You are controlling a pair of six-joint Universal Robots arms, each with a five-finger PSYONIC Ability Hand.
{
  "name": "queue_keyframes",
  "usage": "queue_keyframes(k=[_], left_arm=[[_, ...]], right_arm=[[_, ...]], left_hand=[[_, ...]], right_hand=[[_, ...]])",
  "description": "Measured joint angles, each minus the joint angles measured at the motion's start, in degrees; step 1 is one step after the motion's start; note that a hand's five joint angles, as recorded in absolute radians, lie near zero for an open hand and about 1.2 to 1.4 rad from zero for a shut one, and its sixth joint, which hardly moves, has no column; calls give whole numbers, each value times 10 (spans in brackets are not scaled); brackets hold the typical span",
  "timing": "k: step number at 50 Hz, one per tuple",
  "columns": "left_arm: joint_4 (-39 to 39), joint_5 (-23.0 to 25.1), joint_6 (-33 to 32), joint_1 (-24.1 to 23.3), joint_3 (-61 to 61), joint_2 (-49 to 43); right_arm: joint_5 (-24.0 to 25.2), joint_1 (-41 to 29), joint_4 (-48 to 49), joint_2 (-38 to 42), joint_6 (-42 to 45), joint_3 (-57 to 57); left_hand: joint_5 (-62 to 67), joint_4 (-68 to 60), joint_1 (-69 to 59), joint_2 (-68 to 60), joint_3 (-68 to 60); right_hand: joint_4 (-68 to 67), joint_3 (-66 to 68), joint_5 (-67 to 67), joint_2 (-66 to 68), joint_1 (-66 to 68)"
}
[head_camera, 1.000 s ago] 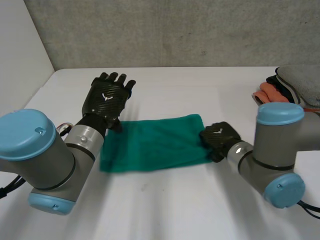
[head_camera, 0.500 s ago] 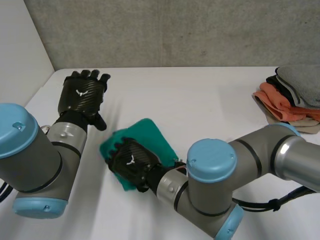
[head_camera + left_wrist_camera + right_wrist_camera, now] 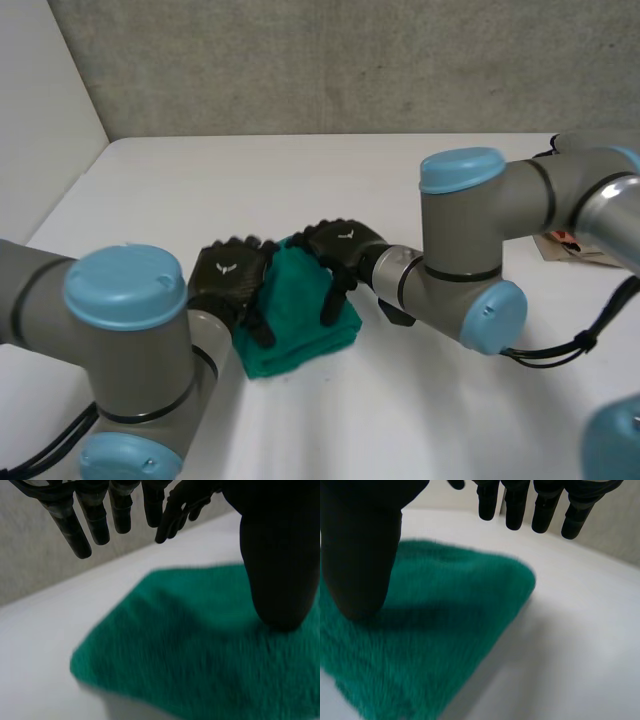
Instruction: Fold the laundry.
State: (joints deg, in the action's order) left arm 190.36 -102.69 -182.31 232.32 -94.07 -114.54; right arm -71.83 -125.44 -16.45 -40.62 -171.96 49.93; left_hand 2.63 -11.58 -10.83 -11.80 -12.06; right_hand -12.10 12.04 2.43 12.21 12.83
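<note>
The folded green towel (image 3: 298,330) lies on the white surface (image 3: 350,180), towards the front and left of the middle. Bare surface lies open around its near corner and out to the right.

The left hand (image 3: 228,278) sits at the towel's left edge. Its fingers are straight and spread, and in the left wrist view its thumb (image 3: 275,555) rests on the towel (image 3: 190,645).

The right hand (image 3: 340,245) lies over the far side, also relaxed and gripping nothing. Its thumb (image 3: 360,545) presses down on the pile (image 3: 435,630).

The right arm (image 3: 470,250) crosses the surface to the towel's right. A stack of clothes (image 3: 572,243) shows behind it at the right edge.
</note>
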Motion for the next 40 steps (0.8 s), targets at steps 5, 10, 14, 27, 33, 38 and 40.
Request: queue_keyframes(k=[5, 10, 14, 27, 33, 38, 40], left_arm=[[-11, -20, -3, 8, 6, -35], [-33, -26, -8, 28, 11, -53], [-64, -23, -20, 46, 16, -51], [-76, 78, -53, 60, 63, 56], [-84, 230, -52, 92, 95, 101], [-112, 376, -50, 116, 123, 118], [-123, 415, -50, 119, 131, 119]], right_arm=[[-3, 1, -68, 70, 13, -88], [-16, 1, -104, 106, 51, -142], [-46, 1, -113, 92, 108, -159], [-76, -13, 15, -65, 189, 40], [-70, -26, 141, -142, 226, 215], [-53, -38, 252, -167, 238, 347], [-46, -41, 292, -168, 239, 385]], left_hand=[[0, 0, 0, 0, 0], [0, 0, -1, 0, 0], [0, 0, 0, 0, 0], [0, 0, 0, 0, 0], [0, 0, 0, 0, 0], [0, 0, 0, 0, 0], [0, 0, 0, 0, 0]], right_hand=[[0, 0, 0, 0, 0], [0, 0, 0, 0, 0], [0, 0, 0, 0, 0], [0, 0, 0, 0, 0], [0, 0, 0, 0, 0], [0, 0, 0, 0, 0], [0, 0, 0, 0, 0]])
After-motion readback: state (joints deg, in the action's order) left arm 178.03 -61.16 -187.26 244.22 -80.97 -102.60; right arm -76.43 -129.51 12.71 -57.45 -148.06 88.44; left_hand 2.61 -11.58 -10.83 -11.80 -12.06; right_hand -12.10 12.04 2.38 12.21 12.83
